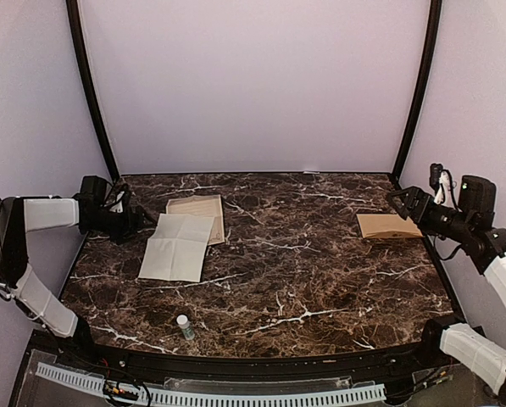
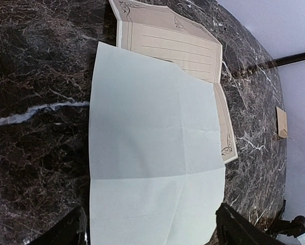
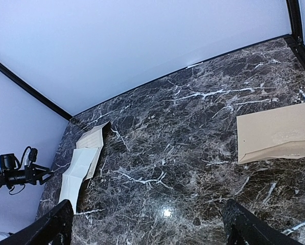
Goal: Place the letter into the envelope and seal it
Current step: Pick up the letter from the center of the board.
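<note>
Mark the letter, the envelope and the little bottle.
the letter (image 1: pixel 178 248): top external view, middle of the white creased sheet.
the envelope (image 1: pixel 386 225): top external view, middle of its brown face.
the little bottle (image 1: pixel 185 327): top external view, its body.

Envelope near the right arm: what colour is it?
The envelope is plain kraft brown; the right wrist view shows it best.

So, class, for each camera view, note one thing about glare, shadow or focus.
Right wrist: one bright glare spot on the glossy table near the bottom edge. Left wrist: the letter is sharp, creases clear; the left gripper's fingertips are dark and soft. Top external: even light, no hard shadows.
</note>
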Controlling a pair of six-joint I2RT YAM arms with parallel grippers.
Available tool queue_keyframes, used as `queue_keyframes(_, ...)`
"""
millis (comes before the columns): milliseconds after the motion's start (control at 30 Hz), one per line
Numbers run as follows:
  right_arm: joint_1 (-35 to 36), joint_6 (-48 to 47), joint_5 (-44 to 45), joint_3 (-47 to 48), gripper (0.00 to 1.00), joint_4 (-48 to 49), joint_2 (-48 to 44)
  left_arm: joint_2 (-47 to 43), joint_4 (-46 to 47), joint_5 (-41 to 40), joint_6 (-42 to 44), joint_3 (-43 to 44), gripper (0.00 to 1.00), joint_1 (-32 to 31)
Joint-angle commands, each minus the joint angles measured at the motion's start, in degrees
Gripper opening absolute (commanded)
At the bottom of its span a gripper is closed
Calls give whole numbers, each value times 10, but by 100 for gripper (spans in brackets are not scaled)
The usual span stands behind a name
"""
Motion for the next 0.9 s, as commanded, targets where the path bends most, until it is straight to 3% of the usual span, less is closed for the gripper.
queue_keyframes(0,5,12,-26,-12,99,23,1,27,47,6,-6,-7,87,2)
queue_keyframes(567,23,20,1,-22,99,24,7,115,42,42,-19,27,77,2)
queue_keyframes(867,33,16,-3,-15,99,28,19,140,52,121,-32,27,59,1)
